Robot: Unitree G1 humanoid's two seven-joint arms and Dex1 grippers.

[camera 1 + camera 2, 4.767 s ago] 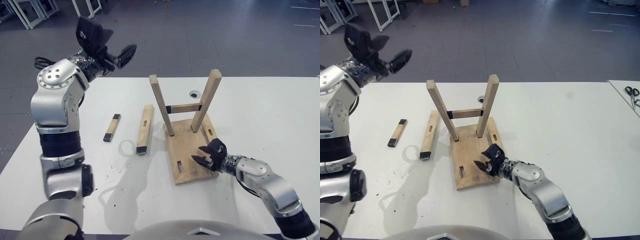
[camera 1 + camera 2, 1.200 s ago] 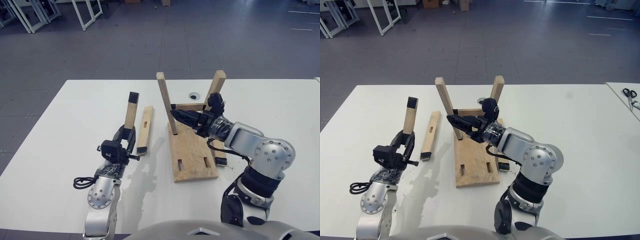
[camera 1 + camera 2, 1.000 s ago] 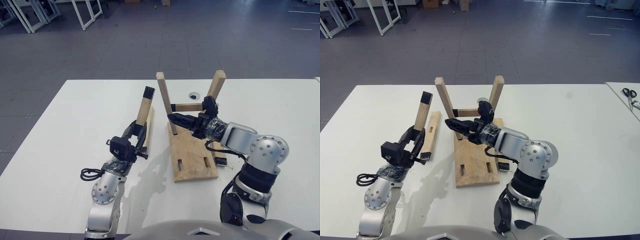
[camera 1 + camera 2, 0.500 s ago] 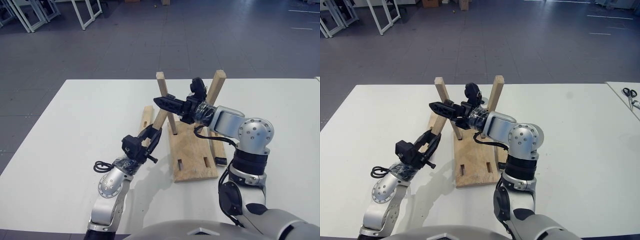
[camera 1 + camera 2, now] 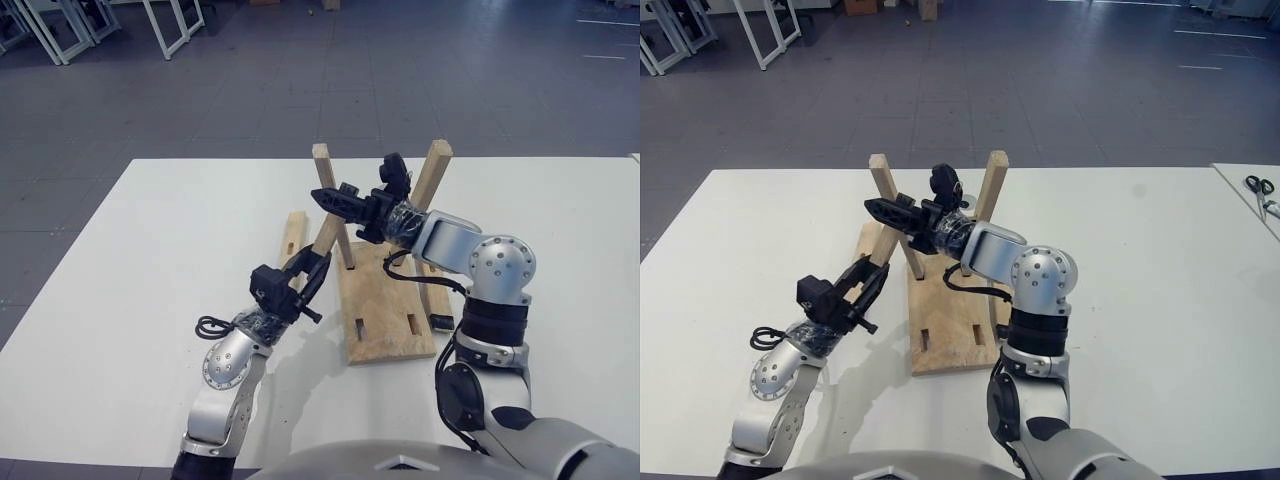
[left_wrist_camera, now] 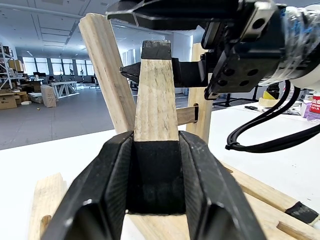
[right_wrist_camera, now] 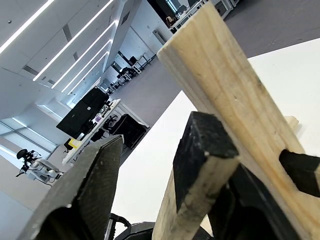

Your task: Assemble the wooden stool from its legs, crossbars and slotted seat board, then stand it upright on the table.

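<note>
The loose crossbar [image 5: 323, 240], clamped in the left gripper [image 5: 310, 272] at centre-left, has swung in from the frame's left to the edge of the seat board [image 5: 385, 320]. Its capped top now sits between the spread fingers of the right gripper [image 5: 322, 196], upper centre: probably a handover before slotting.

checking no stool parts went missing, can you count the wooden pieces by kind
legs: 4, with 2 standing in the seat board and 2 lying, one at each side of it
crossbars: 2, with 1 between the standing legs and 1 in the left gripper
seat board: 1
total: 7
</note>
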